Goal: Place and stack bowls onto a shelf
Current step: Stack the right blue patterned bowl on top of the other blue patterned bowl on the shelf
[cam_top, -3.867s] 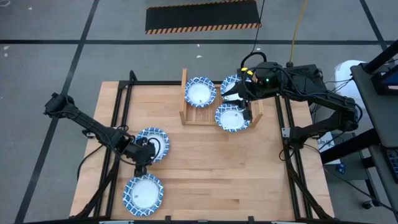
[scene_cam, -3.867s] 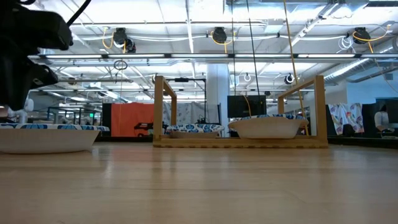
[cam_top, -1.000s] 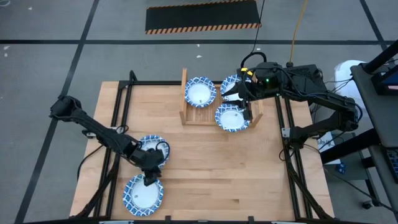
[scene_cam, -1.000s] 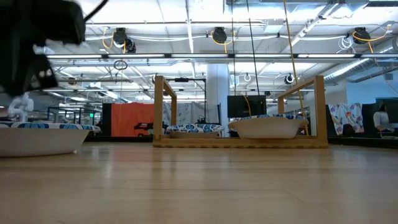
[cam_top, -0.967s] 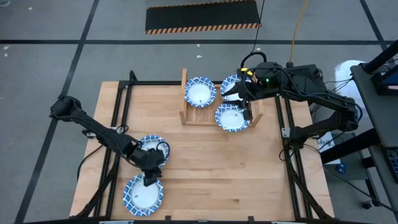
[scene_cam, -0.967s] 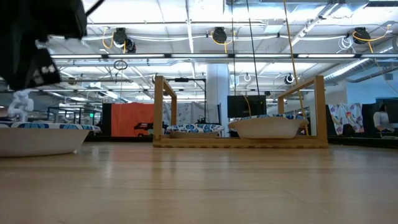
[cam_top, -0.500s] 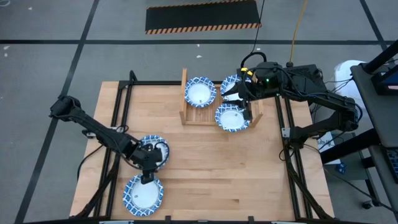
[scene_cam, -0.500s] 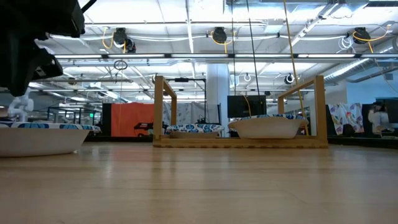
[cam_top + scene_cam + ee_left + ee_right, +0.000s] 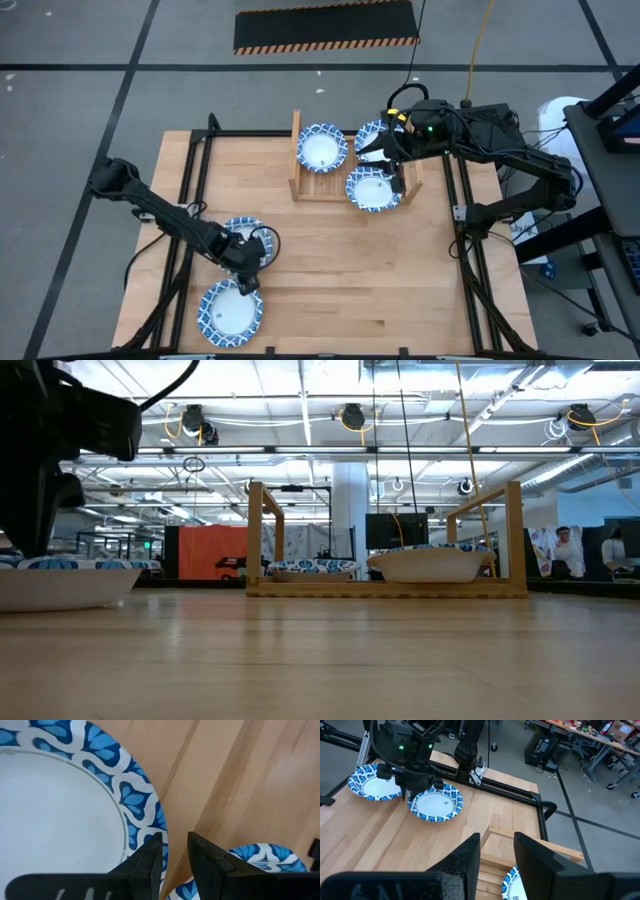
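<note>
High view: we find the left gripper [image 9: 247,272] between two blue-rimmed white bowls, one [image 9: 230,309] at 6 o'clock, one [image 9: 236,236] at 11. The right gripper [image 9: 394,160] sits over the light-wood slatted shelf [image 9: 297,152].

Left wrist view: fingers [image 9: 148,863] narrowly apart astride that bowl's rim [image 9: 132,800].

Right wrist view: fingers [image 9: 464,855] apart, empty.

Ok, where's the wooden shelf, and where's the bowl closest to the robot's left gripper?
shelf [image 9: 514,538], low view, its right upright board.
bowl [image 9: 55,825], left wrist view, its white inside.
left gripper [image 9: 174,851], left wrist view, between its fingertips.
</note>
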